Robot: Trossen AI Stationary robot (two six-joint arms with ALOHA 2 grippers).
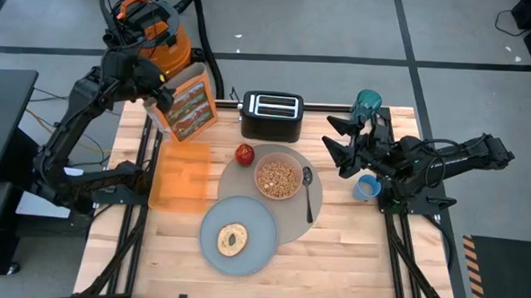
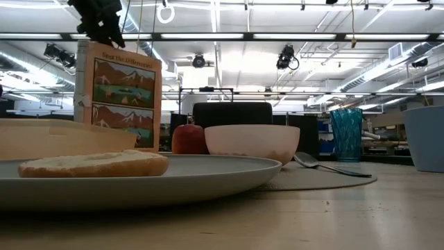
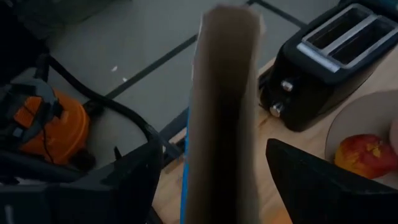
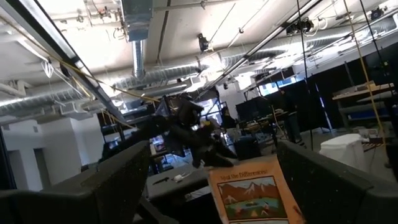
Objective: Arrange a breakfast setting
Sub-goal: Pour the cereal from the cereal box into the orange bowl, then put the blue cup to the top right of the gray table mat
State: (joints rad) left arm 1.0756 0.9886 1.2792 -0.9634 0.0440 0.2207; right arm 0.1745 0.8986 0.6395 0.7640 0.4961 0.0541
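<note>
The orange cereal box (image 1: pixel 191 103) stands upright on its bottom edge at the table's far left. My left gripper (image 3: pixel 211 148) hovers open just above the box's top edge (image 3: pixel 224 74), one finger on each side and a gap on both; it also shows in the low view (image 2: pixel 100 21). The pink bowl (image 1: pixel 279 178) of cereal, the apple (image 1: pixel 245 153) and the spoon (image 1: pixel 309 191) lie on the round grey mat (image 1: pixel 285 223). The bagel (image 1: pixel 233 238) lies on the grey plate (image 1: pixel 253 222). My right gripper (image 1: pixel 337 145) waits open, raised at the right, above the blue cup (image 1: pixel 366 187).
A black toaster (image 1: pixel 271 115) stands at the far edge, right of the box. A teal glass (image 1: pixel 368 102) stands at the far right. A translucent orange tray (image 1: pixel 179 174) lies left of the mat. An orange shop vacuum (image 1: pixel 150 27) stands on the floor beyond the table.
</note>
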